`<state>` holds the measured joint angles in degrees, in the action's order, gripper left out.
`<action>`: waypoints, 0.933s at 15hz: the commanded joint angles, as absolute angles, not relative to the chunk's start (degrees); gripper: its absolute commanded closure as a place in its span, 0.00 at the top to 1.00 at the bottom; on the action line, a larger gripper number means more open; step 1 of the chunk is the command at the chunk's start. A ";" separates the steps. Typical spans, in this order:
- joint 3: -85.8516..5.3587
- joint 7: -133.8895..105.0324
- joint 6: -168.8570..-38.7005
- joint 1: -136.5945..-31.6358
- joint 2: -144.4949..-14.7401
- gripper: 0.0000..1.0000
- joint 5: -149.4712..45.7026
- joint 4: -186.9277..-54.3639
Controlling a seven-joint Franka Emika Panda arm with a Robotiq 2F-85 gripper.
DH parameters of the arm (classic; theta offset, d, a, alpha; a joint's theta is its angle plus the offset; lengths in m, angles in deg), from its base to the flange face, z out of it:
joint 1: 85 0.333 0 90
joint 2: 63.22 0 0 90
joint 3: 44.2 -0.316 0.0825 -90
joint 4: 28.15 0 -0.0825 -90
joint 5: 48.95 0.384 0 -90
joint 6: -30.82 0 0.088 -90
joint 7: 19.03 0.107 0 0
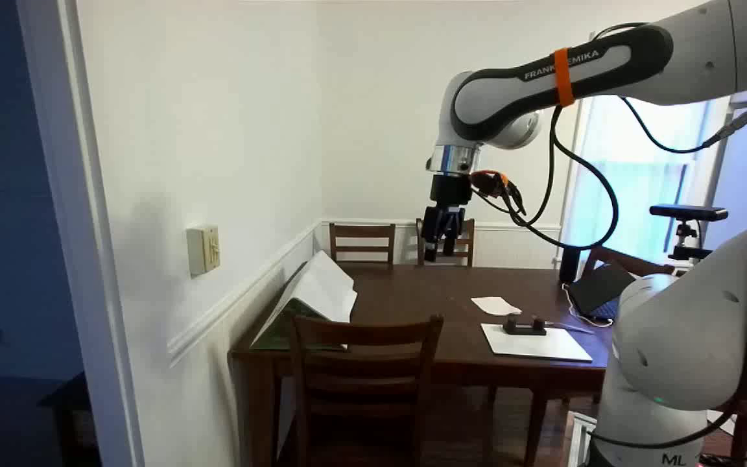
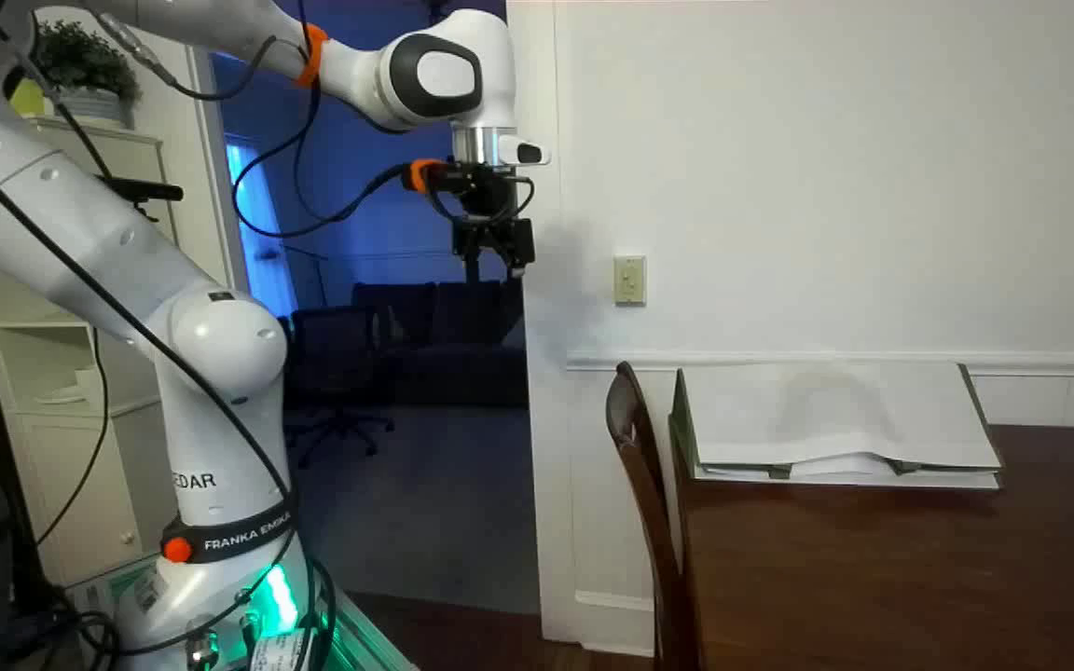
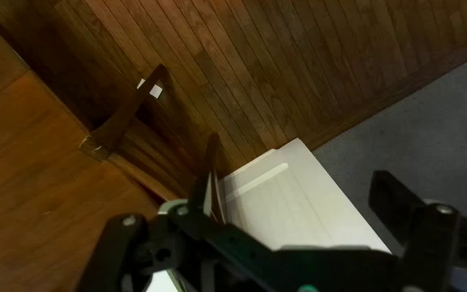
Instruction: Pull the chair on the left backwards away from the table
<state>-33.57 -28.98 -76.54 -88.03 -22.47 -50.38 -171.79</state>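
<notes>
The chair (image 1: 367, 332) is dark brown wood with a curved top rail and back slats. It stands at the near left end of the table (image 1: 425, 292), its back outward. In an exterior view the chair (image 2: 651, 494) shows side-on, close against the table (image 2: 873, 568). My gripper (image 1: 441, 251) is open and empty in the air. In an exterior view the gripper (image 2: 495, 272) is higher than the chair's top and on its outer side, apart from it. In the wrist view the chair (image 3: 120, 117) and table (image 3: 35, 182) lie left of the spread fingers (image 3: 298, 198).
A green-edged folder with white sheets (image 1: 331, 279) lies on the table beside the chair and wall. A white board (image 1: 535, 344) bears a small black device. A laptop (image 1: 600, 292) sits at the right. Other chairs (image 1: 362, 243) stand at the far side. A wall with a switch (image 2: 629, 280) is close.
</notes>
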 commanded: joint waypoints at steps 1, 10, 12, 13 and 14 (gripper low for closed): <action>-34.07 -29.33 -76.45 -88.67 -22.58 1.00 -50.00 -171.63; -35.90 -28.70 -81.47 -88.20 -22.65 1.00 -51.13 -173.97; -37.96 -28.36 -86.98 -88.14 -24.06 1.00 -53.27 -175.41; -39.26 -28.16 -91.15 -88.49 -25.77 1.00 -55.51 -175.91; -40.50 -27.29 -95.68 -88.94 -26.84 1.00 -57.63 -176.63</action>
<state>-37.34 -28.81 -86.01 -87.95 -23.78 -52.76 -174.63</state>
